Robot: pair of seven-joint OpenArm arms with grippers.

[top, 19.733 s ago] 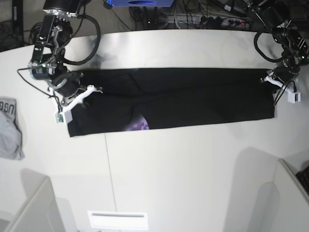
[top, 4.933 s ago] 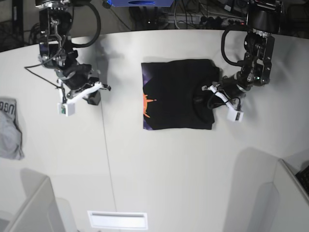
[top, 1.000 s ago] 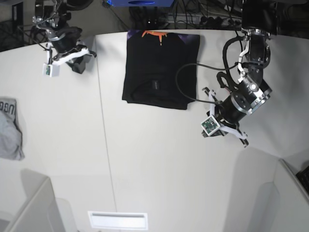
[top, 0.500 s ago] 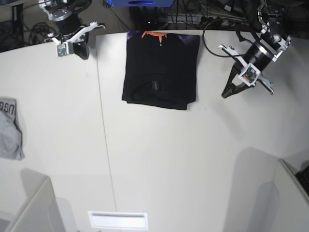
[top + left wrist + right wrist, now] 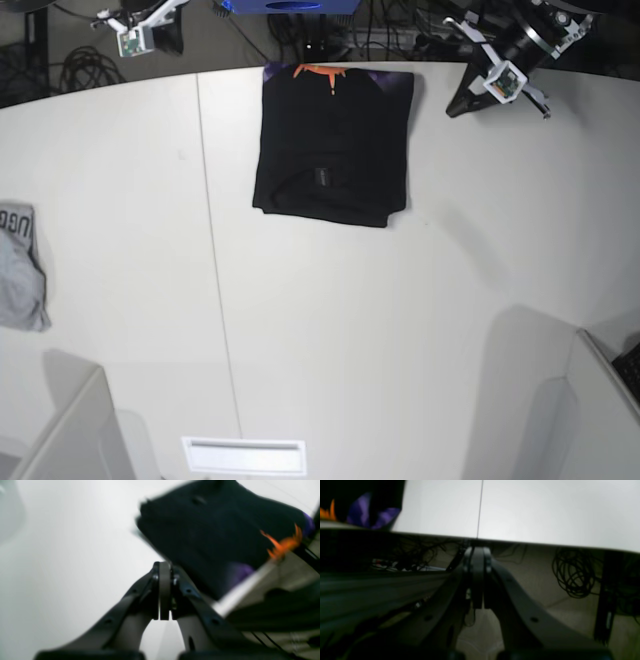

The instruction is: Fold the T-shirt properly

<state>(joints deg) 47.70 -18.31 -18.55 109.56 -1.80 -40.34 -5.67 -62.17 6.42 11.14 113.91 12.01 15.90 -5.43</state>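
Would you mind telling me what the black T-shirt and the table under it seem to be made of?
T-shirt: apparently soft knit cloth, matte black; it lies in flat folded layers with gently rumpled edges, and part of an orange print shows at the far edge.
Table: apparently a hard, smooth white board, perhaps laminate, with a faint sheen and a thin straight seam across it.

From my remote seat: the T-shirt point(image 5: 334, 145) is plain black, with part of an orange print at its 12 o'clock edge and purple print peeking out on both sides of it. The bench point(image 5: 400, 330) is plain white with one thin dark seam line. Over at 9 o'clock there's a grey garment point(image 5: 20, 265) with dark lettering. Both sets of fingers point(image 5: 164, 592) are black, and the camera blocks on the arms are white.
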